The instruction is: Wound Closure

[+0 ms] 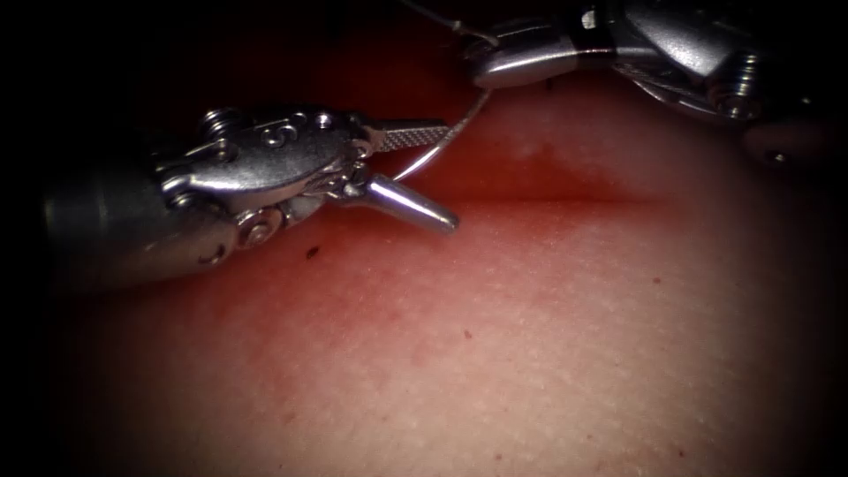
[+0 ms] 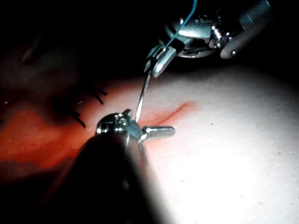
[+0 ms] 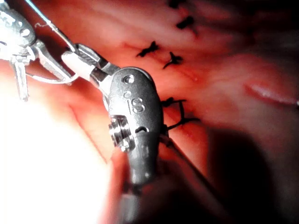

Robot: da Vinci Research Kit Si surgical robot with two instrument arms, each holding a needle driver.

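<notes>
Two grippers share one curved needle above the tissue

Two needle drivers meet over the pork belly tissue (image 1: 548,353), a pale pink surface stained with red fluid (image 1: 530,190) along the cut (image 1: 565,199), which runs as a dark red line across the endoscope view.

The left gripper (image 1: 428,172) comes in from the left of that view. Its jaws stand wide apart: one flat, ridged jaw lies level, and one smooth, blunt jaw angles down toward the tissue. The needle (image 1: 442,150) passes between these open jaws, close against the ridged one, and is not clamped there.

The right gripper (image 1: 481,66) enters from the upper right. Its jaws are closed on the needle near one end of its curve. From there the thin silver arc sweeps down and to the left into the open mouth of the left gripper. The needle hangs above the tissue, free of it, just over the cut.

Thread (image 1: 433,16) leads away from the right gripper as a fine line toward the upper edge. In the left wrist view the thread (image 2: 187,21) looks blue and rises from the right gripper (image 2: 156,60).

In the right wrist view, dark stitches (image 3: 173,59) with short cut ends sit along the cut beyond the right gripper (image 3: 77,58).
</notes>
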